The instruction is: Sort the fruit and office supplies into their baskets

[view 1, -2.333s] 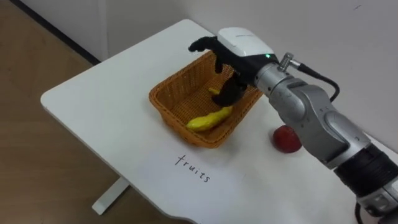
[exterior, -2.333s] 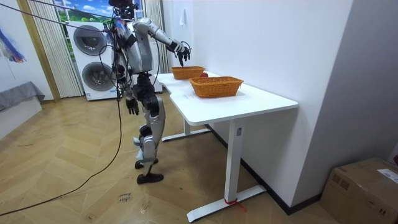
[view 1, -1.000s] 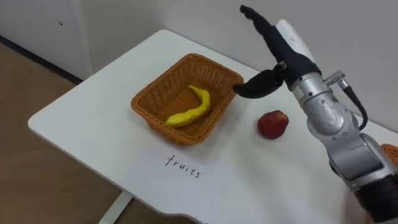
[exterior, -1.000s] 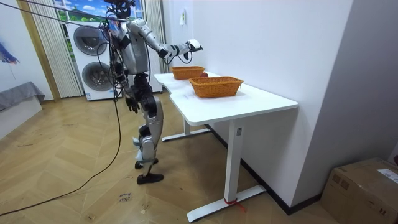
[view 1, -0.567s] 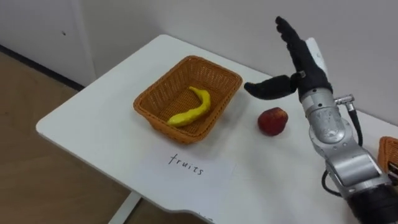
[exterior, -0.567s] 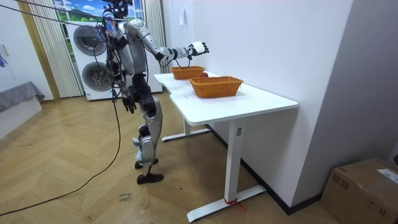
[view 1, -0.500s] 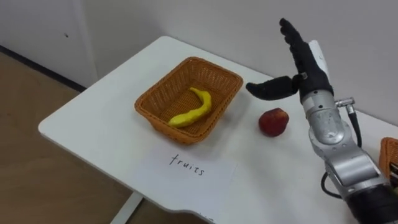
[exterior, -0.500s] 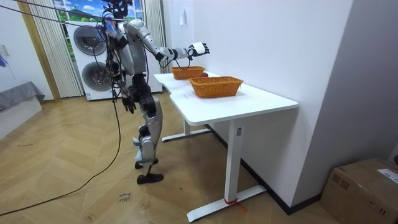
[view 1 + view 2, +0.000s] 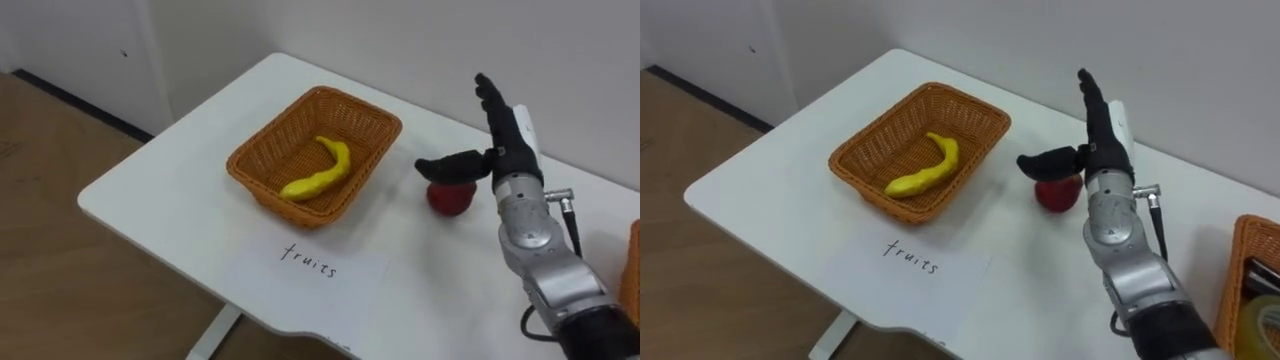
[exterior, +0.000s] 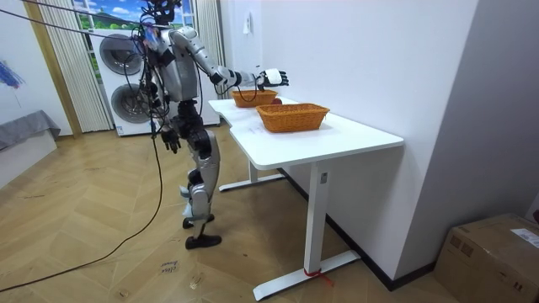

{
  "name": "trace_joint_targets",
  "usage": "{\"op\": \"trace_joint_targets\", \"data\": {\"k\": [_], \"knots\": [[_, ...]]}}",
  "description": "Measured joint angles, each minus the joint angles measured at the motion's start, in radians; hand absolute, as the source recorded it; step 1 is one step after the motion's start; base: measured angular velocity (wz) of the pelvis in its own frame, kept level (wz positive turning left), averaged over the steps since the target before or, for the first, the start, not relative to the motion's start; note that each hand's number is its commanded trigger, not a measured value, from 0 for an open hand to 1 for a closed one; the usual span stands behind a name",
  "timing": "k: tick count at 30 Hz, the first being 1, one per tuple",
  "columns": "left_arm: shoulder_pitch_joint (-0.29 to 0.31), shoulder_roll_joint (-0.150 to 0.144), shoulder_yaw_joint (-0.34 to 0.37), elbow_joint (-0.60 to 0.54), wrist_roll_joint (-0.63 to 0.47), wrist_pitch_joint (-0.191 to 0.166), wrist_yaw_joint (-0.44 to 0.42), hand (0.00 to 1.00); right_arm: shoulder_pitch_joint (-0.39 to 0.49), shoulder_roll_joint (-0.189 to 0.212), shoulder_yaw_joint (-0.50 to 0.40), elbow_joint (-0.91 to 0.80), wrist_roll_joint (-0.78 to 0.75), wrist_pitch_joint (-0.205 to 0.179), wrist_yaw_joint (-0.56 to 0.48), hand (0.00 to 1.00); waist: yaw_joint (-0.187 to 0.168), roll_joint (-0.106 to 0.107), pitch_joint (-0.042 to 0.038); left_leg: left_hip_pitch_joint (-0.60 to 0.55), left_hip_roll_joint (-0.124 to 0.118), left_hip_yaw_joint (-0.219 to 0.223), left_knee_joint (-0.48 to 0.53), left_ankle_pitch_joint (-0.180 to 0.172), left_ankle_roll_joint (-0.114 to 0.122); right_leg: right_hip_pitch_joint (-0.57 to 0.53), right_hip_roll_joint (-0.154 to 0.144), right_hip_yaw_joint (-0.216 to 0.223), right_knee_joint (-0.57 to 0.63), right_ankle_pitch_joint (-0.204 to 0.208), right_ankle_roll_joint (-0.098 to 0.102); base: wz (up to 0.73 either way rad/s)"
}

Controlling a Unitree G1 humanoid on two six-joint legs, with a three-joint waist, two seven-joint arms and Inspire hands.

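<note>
In the wicker basket [image 9: 280,142], a lone banana [image 9: 320,170]; just before it on the counter [image 9: 170,180], a handwritten paper label [image 9: 312,262]. Above the apple [image 9: 452,198], right hand [image 9: 508,150] with fingers straight, thumb apart.

Eye views close above the fruit basket [image 9: 272,148], room view far off, sharing fruit basket and table [image 9: 170,188]

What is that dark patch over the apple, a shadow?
No shadow. Left eye view: the thumb of the right robot hand overlaps the apple at its top; the table is evenly lit, no glare. Right eye view: same overlap; the banana in the basket is plainly lit.
</note>
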Motion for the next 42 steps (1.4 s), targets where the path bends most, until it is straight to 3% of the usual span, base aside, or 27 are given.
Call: {"op": "trace_joint_targets", "data": {"k": [6, 7, 9, 17, 42], "knots": [[-0.014, 0.0, -0.009, -0.004, -0.002, 0.0, 0.003, 0.0, -0.007, 0.001, 0.0, 0.077, 0.026, -0.002, -0.036, 0.0, 0.004, 0.014, 0.0051, -0.041, 0.003, 0.004, 0.007, 0.004, 0.004, -0.057, -0.001, 0.01, 0.035, -0.001, 0.001, -0.04], [-0.028, 0.0, -0.009, -0.004, -0.008, 0.0, 0.003, 0.0, -0.023, 0.001, 0.003, 0.105, 0.026, -0.003, -0.038, 0.0, 0.003, 0.01, 0.0026, -0.058, 0.004, 0.006, 0.008, 0.007, 0.005, -0.075, -0.002, 0.012, 0.035, -0.001, 0.001, -0.03], [-0.045, 0.001, -0.018, 0.0, -0.023, 0.0, 0.003, 0.0, -0.052, -0.001, 0.003, 0.152, 0.03, -0.003, -0.038, 0.0, 0.001, 0.015, 0.0072, -0.081, 0.003, 0.006, 0.013, 0.013, 0.005, -0.099, -0.005, 0.009, 0.047, 0.0, -0.001, 0.0], [-0.103, 0.001, -0.02, 0.002, -0.021, -0.007, 0.021, 0.0, -0.123, -0.005, 0.003, 0.265, 0.07, -0.007, -0.028, 0.0, 0.003, 0.012, 0.0074, -0.153, 0.004, 0.007, 0.013, 0.023, 0.004, -0.181, -0.007, 0.007, 0.064, 0.004, -0.005, 0.0], [-0.168, 0.001, -0.067, 0.092, -0.024, -0.044, 0.036, 0.0, -0.161, -0.018, -0.024, 0.306, 0.062, -0.049, -0.031, 0.0, -0.001, 0.003, 0.0188, -0.22, 0.005, 0.014, 0.022, 0.024, 0.005, -0.252, -0.011, 0.009, 0.075, 0.004, -0.006, 0.0]]}}
